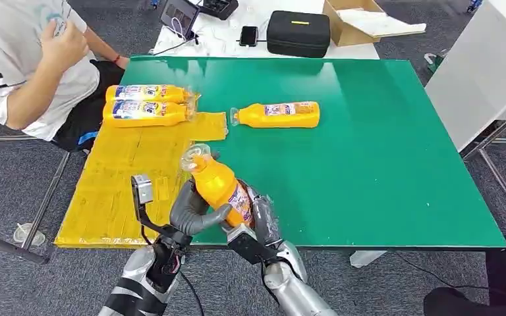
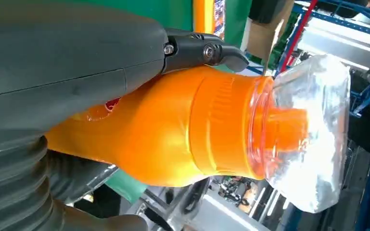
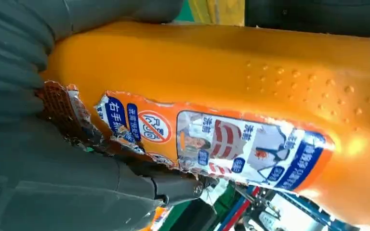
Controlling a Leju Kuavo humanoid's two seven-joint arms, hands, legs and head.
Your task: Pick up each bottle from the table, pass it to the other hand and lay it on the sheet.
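Step in hand: the orange bottle [image 1: 219, 186] is being passed between hands, above the near edge of the green table [image 1: 382, 164], just beside the yellow sheet [image 1: 125, 178].
Left hand [image 1: 194, 214]: its thick grey thumb and dark fingers are wrapping the bottle's body below the shoulder; it is gripping.
Right hand [image 1: 257, 224]: it is holding the bottle's lower, labelled part from the other side, fingers closed on it.
Bottle pose: it is tilting, with the clear cap [image 1: 195, 158] pointing up and away towards the sheet.
Other bottles: two bottles on the sheet [image 1: 146, 105] are lying side by side at its far end; one more bottle [image 1: 277, 114] is lying on bare table just past the sheet's corner.
Doing it well: I judge one hand should be releasing only once the other is bearing the weight; the smooth body could slip or swing as the grip changes. Which hand is giving and which is taking, I cannot tell.
Left wrist view adds: the ribbed orange neck [image 2: 221, 127] inside the clear cap, and a dark fingertip [image 2: 226, 54] lying on the shoulder.
Right wrist view adds: the torn printed label [image 3: 221, 144] and a patch of raised dots on the body [image 3: 318, 79].
Head view adds: a seated person's arm [image 1: 46, 72] at the sheet's far corner.
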